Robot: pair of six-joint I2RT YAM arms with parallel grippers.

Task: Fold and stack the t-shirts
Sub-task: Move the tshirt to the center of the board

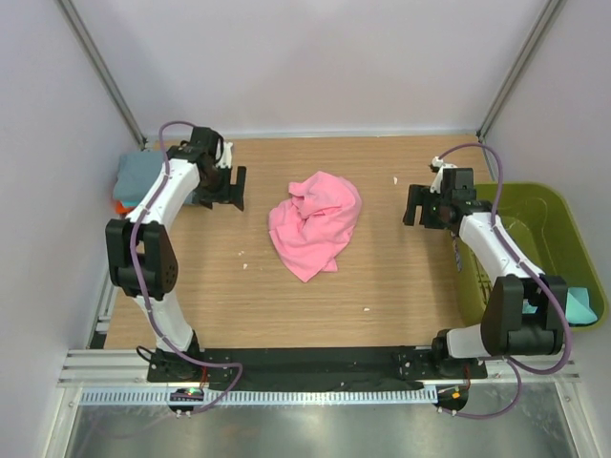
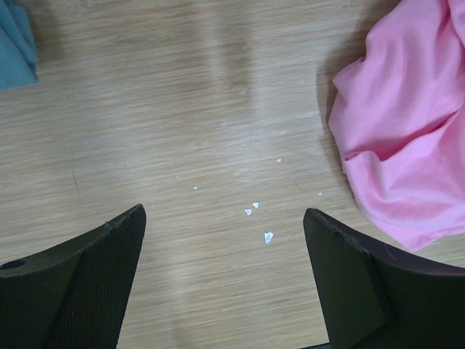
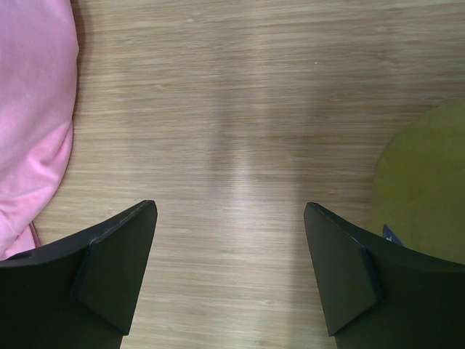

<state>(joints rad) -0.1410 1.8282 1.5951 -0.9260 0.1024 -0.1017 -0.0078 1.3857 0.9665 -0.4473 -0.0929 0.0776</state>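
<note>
A bright pink t-shirt lies crumpled in the middle of the wooden table; it shows at the right of the left wrist view and at the left of the right wrist view. A grey-blue t-shirt sits folded on an orange one at the far left edge; its corner shows in the left wrist view. A teal t-shirt lies in the basket. My left gripper is open and empty, left of the pink shirt. My right gripper is open and empty, right of it.
An olive-green plastic basket stands at the table's right edge beside my right arm; its rim shows in the right wrist view. Small white scraps lie on the wood between my left fingers.
</note>
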